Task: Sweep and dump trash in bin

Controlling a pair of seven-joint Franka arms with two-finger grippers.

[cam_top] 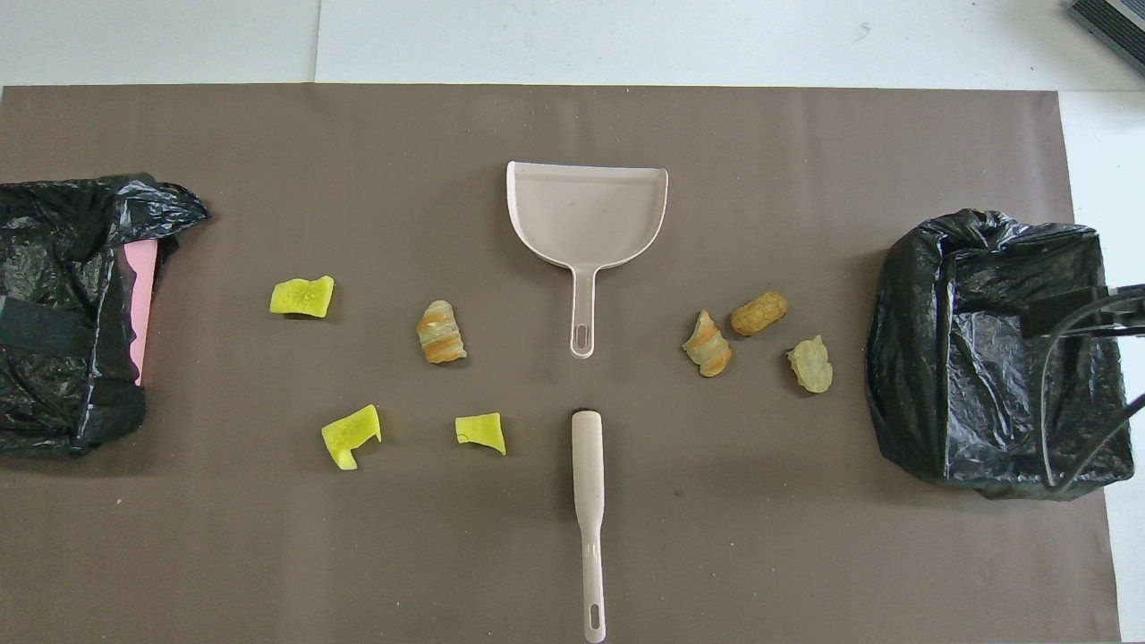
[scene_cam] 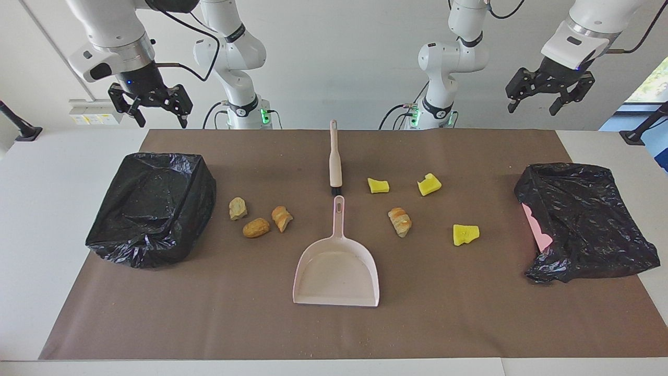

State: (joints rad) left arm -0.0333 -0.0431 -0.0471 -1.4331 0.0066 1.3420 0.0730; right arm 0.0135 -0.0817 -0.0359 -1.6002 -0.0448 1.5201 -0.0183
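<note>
Brown paper covers the middle of the white table, and everything I must work with is laid out on it beneath me. Both my arms wait raised at my own edge: my right gripper hangs above the table's edge just by the black-bagged bin at that end, its fingers spread wide and holding nothing; my left gripper hangs likewise near the second black-bagged bin, where a pink wall shows through the plastic, jaws also wide and empty. Midway between my two grippers lie the tools, set end to end so each hand can take one: the beige-handled brush lies closest to me, its dark bristles pointing away at the pale pink plastic dustpan, whose handle points back toward me and whose open lip faces away. The trash lies split by this line. Toward my right gripper's end sit three tan-brown bread-like lumps, close together, just beside that bin. Toward my left gripper's end lie three bright yellow sponge-like chunks and a fourth tan-brown lump, spread more loosely. Nothing is swept yet; I judge that taking the brush and pan comes first.
</note>
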